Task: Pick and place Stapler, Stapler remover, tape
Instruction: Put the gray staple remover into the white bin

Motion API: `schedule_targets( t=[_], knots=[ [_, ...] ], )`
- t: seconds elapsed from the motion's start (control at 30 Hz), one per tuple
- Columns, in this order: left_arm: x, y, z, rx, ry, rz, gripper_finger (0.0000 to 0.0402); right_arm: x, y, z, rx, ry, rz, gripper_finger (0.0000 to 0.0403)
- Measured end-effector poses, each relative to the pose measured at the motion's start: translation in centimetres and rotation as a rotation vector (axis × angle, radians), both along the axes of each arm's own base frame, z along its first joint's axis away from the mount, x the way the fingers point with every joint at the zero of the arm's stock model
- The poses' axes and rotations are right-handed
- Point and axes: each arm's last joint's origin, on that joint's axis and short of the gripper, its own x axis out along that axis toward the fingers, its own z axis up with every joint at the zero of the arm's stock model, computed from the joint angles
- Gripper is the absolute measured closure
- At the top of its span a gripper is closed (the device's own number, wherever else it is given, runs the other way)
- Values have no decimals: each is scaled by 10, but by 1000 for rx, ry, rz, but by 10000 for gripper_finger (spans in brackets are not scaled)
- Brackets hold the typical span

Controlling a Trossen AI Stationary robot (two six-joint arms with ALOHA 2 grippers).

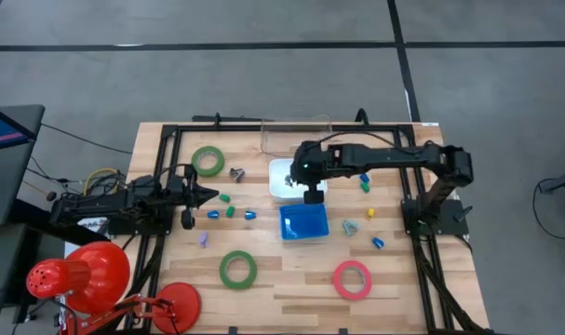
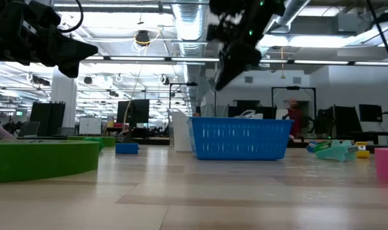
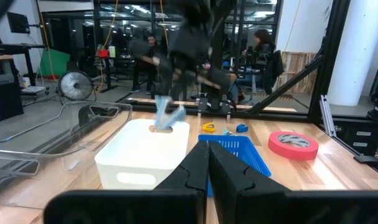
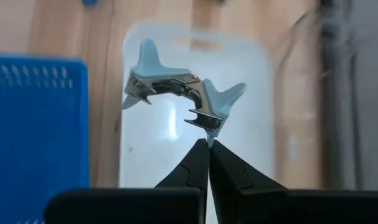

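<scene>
My right gripper is shut on a light-blue and metal staple remover over the white bin, which stands beyond the blue basket. My left gripper is shut on nothing and hovers above the table's left part, pointing right. A second, grey staple remover lies left of the bin. Three tape rings lie flat: green, green, pink-red. I cannot make out a stapler. My right gripper pinches the tip of one light-blue wing of the staple remover between its two fingertips. The fingers come from above, pointing down. The remover is lifted clear and hangs over the white bin's opening, its metal jaws spread sideways.
Small blue, green, yellow and purple pieces are scattered around the bin and basket. A teal item lies right of the basket. A clear tray sits at the far edge. A black frame borders the table. A red lamp stands near left.
</scene>
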Motion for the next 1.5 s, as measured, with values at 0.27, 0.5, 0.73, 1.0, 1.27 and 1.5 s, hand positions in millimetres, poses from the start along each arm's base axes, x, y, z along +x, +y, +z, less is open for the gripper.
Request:
schedule_targets(
  t=[0.27, 0.5, 0.73, 1.0, 1.27, 1.5],
  knots=[
    [0, 0, 0, 0, -3, 0, 398, 0, -3, -29, 32, 173, -22, 403],
    [0, 0, 0, 0, -3, 0, 398, 0, -5, -26, 37, 150, -40, 403],
    [0, 0, 0, 0, -4, 0, 398, -6, -10, -10, 29, 92, -56, 403],
    [0, 0, 1, 1, -10, 0, 398, -13, -26, 1, 74, 24, -166, 403],
    [0, 0, 1, 1, -12, 0, 398, -12, -34, -5, 131, 26, -181, 403],
    [0, 0, 1, 1, -15, 0, 398, -8, -35, -2, 126, -20, -179, 403]
  ],
)
